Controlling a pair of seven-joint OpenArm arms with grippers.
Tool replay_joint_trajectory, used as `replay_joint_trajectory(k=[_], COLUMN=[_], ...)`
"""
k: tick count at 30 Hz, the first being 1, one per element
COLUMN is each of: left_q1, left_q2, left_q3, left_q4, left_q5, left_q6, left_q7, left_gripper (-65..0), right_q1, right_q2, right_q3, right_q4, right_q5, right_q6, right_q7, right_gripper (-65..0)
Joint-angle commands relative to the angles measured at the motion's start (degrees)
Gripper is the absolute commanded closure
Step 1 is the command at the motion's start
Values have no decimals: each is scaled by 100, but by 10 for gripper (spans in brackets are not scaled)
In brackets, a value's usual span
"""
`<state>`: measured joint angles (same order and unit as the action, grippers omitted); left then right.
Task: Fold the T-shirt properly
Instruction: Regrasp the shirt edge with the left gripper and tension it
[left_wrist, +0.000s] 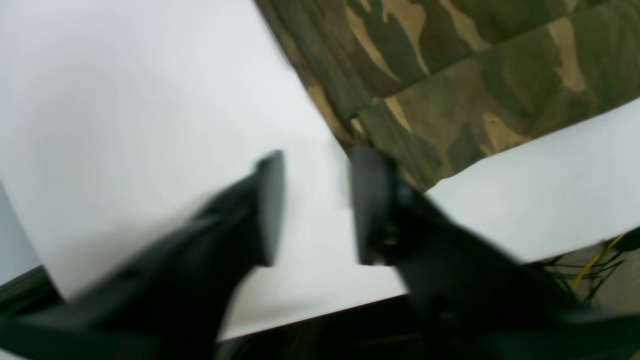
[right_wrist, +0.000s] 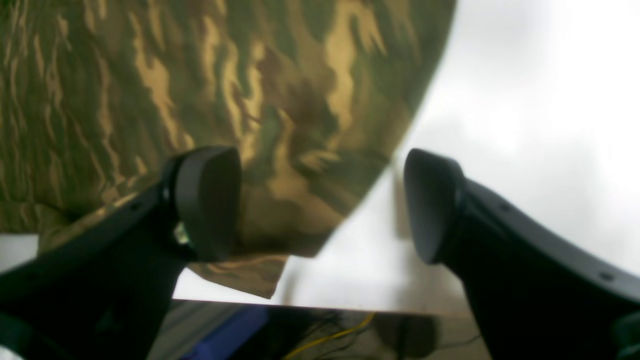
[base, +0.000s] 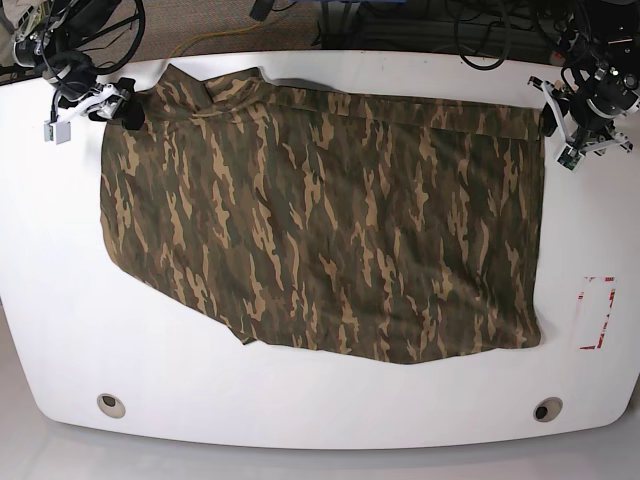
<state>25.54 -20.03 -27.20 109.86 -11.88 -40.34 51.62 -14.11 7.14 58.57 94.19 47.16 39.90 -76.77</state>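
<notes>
Base view gives us the T-shirt (base: 320, 220) spread flat across the middle of the white table (base: 320, 420), its long upper edge lying close along the far edge and its lower hem slanting toward the near edge; the right gripper (base: 128, 108) sits at the far left corner as this view shows it, at the cloth's upper corner, and the left gripper (base: 548, 118) sits at the far right corner beside the other upper corner; from the right wrist we see the right gripper (right_wrist: 320, 205) spread wide, one pad over the cloth and the other over bare table, clasping nothing; from the left wrist the left gripper (left_wrist: 315, 205) stands parted over bare table just beside the cloth's edge, empty, though blurred
</notes>
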Motion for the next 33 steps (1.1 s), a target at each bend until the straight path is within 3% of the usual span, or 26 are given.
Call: replay_joint_trajectory(k=[1, 5, 12, 16, 21, 23, 28, 33], left_q1=[-9, 26, -220, -422, -747, -827, -862, -1046], left_q2=[-76, -120, -85, -76, -85, -102, -76, 302], left_q3=[-54, -71, -730, -1082, -1319, -1372, -1381, -1372], left_q4=[86, 86, 77, -160, -1048, -1452, -1971, -2068], left_q5=[-425, -1120, -2491, -3080, -3089, -3098, -3107, -3071], left_q6=[34, 34, 34, 34, 34, 34, 34, 34], left_q7=[-58, 21, 1120, 1507, 1656, 1665, 1665, 1665], left_gripper=[-286, -325, -332, -332, -333, -354, -483, -493], right_q1=[35, 35, 202, 334, 475, 475, 475, 466], right_q2=[64, 47, -103, -138, -138, -129, -129, -129], right_q3=[47, 20, -94, -129, -138, -147, -147, -147], right_q4=[-140, -334, -562, -562, -562, -562, -562, -562], right_q5=[142, 150, 106, 98, 98, 98, 98, 98], right_q6=[10, 10, 10, 10, 10, 10, 10, 10], right_q7=[33, 25, 60, 60, 60, 60, 60, 60], right_gripper=[-490, -490, -484, -409, -323, -319, -314, -314])
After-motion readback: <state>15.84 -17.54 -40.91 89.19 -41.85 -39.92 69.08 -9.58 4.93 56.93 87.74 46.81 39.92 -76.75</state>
